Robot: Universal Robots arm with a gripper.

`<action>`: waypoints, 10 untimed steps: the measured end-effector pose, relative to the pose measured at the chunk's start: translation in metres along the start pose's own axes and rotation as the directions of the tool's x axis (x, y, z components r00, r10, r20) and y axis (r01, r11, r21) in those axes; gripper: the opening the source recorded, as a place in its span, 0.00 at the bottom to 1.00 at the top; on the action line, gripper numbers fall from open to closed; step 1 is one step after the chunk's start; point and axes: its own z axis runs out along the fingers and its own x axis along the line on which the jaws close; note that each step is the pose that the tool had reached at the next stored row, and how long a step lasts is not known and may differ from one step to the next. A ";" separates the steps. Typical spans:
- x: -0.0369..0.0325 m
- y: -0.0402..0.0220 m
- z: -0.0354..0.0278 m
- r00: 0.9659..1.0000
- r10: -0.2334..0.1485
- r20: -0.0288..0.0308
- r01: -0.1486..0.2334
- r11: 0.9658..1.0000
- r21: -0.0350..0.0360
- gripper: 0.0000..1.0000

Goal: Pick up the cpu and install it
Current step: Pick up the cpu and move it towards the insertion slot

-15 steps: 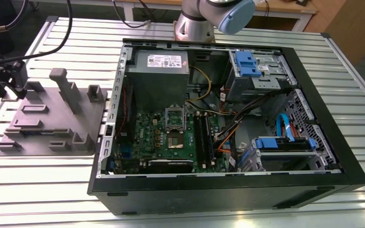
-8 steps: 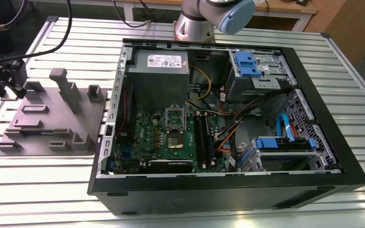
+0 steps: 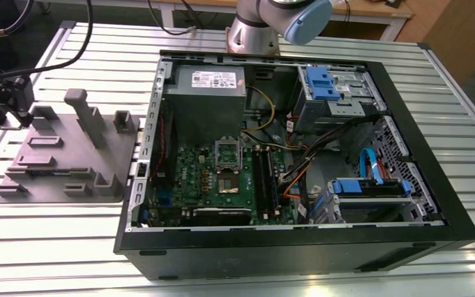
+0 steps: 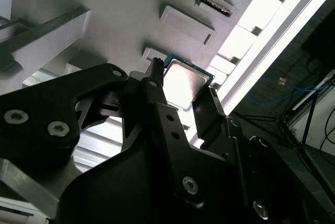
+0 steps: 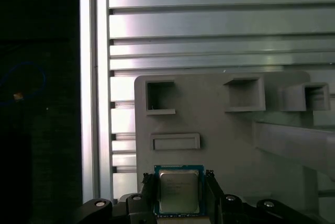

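Clamping the cpu by two opposite edges, my gripper has it grasped over the grey fixture plate.

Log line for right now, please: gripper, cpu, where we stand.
gripper: shut on cpu | cpu: over grey fixture plate | install: not yet done

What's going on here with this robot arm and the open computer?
The robot arm has its black gripper at the small square silvery cpu in the air above a grey moulded tray, at the exterior view's left. The cpu is not yet installed: the open black computer case with its green motherboard stands beside the tray.
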 end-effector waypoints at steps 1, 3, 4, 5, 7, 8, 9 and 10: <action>0.0000 0.0000 -0.0005 1.000 0.000 0.000 0.000 1.000 0.000 0.47; 0.0000 0.0001 -0.0014 1.000 0.000 0.000 0.000 1.000 0.000 0.47; 0.0000 0.0001 -0.0018 1.000 0.000 0.000 0.000 1.000 0.000 0.47; 0.0000 0.0001 -0.0021 1.000 0.000 0.000 0.000 1.000 0.000 0.47; 0.0000 0.0002 -0.0029 1.000 0.000 0.000 0.000 1.000 0.000 0.47; 0.0000 0.0002 -0.0033 1.000 0.000 0.000 0.000 1.000 0.000 0.47; 0.0000 0.0002 -0.0036 1.000 0.000 0.000 0.000 1.000 0.000 0.47; 0.0000 0.0002 -0.0038 1.000 0.000 0.000 0.000 1.000 0.000 0.47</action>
